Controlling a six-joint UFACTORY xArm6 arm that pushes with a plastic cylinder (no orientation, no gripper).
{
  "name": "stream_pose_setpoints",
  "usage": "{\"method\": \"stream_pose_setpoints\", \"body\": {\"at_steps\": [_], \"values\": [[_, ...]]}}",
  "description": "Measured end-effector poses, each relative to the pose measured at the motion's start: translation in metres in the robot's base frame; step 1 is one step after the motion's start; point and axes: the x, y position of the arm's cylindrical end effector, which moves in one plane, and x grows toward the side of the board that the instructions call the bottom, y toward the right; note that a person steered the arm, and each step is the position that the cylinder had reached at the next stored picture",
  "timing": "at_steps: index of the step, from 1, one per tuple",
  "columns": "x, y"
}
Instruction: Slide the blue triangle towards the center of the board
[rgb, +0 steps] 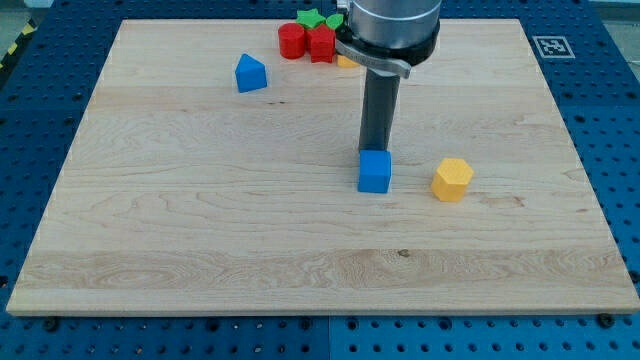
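Observation:
The blue triangle (251, 73) lies on the wooden board (200, 220) near the view's top, left of centre. My tip (374, 150) stands near the board's middle, far to the right of and below the triangle, and sits right at the top edge of a blue cube (375, 171); whether it touches the cube I cannot tell. The dark rod rises from the tip to the arm's head at the view's top.
A yellow hexagonal block (452, 179) lies right of the blue cube. At the top edge sit a red cylinder (291, 41), a red block (321, 43) and a green star block (312, 18). A small yellow piece (343, 61) shows beside the arm's head.

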Motion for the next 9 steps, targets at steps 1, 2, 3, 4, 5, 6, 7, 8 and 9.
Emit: {"method": "stream_pose_setpoints", "body": {"at_steps": [1,2,3,4,5,6,7,8,9], "values": [[0.008,0.000],[-0.036,-0.002],[-0.091,-0.005],[-0.117,-0.014],[-0.121,-0.017],[-0.148,-0.037],[-0.161,-0.083],[-0.161,-0.137],[-0.161,-0.189]]}}
